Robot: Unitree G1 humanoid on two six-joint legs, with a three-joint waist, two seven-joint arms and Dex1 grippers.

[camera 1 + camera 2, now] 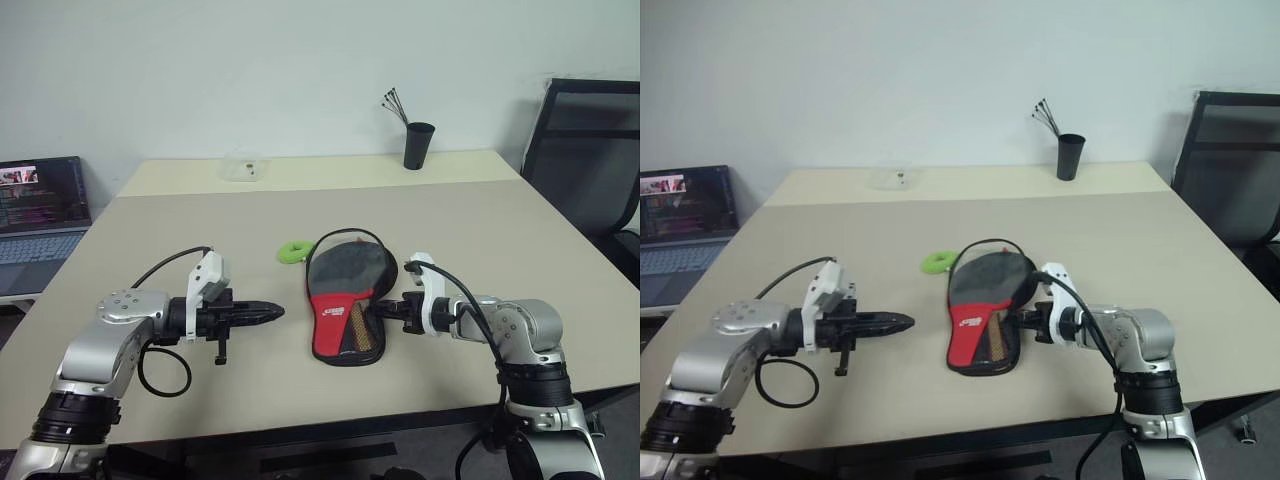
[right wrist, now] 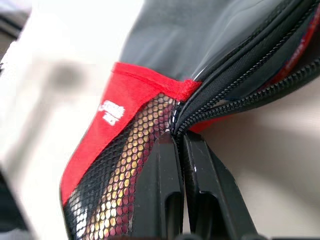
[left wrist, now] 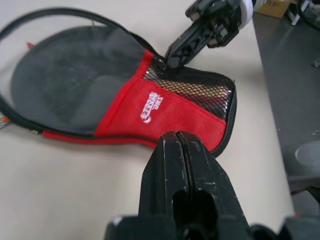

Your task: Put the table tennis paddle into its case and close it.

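The case [image 1: 345, 305] lies flat at the table's middle, red side up with its white logo and black mesh pocket [image 3: 200, 92]; its round end is grey-black. Its zipper [image 2: 240, 87] gapes open along the edge. My right gripper [image 1: 378, 308] is shut on the zipper edge where the teeth meet beside the mesh, seen close in the right wrist view [image 2: 179, 137]. A sliver of red shows in the gap; the table tennis paddle is inside, its handle showing through the mesh. My left gripper [image 1: 275, 313] is shut on nothing, pointing at the case from its left, a short way off.
A green ring [image 1: 293, 252] lies just behind the case on the left. A black cup [image 1: 419, 145] with sticks and a clear box [image 1: 244, 167] stand at the far edge. A laptop [image 1: 40, 215] is off to the left, a chair [image 1: 590, 150] to the right.
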